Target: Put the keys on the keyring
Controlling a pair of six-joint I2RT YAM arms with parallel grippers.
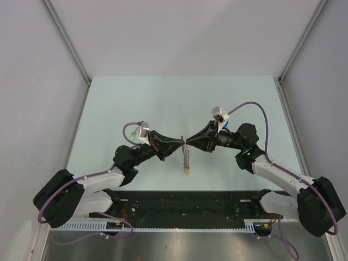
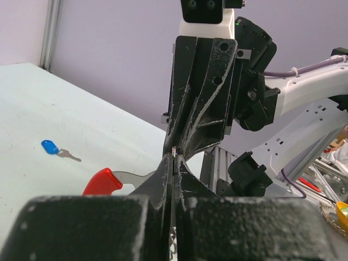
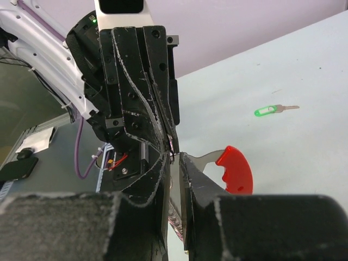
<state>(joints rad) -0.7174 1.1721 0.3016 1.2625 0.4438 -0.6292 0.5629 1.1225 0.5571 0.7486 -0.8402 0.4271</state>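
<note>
Both grippers meet tip to tip above the table's middle, holding the keyring [image 1: 186,157] between them. My left gripper [image 1: 178,142] is shut on its thin grey metal body; the curved red piece [image 2: 102,181] sticks out to the left of my left gripper [image 2: 173,159]. My right gripper [image 1: 191,143] pinches the same metal body from the other side, its jaws nearly closed; the red piece [image 3: 235,169] shows to the right of it [image 3: 177,157]. A chain with a yellow end dangles below. The blue key [image 2: 50,147] and the green key [image 3: 265,111] lie loose on the table.
The pale green table [image 1: 136,103] is walled by grey panels with metal corner posts [image 1: 68,41]. A black rail [image 1: 185,198] with the arm bases runs along the near edge. Purple cables [image 1: 261,117] loop off both arms.
</note>
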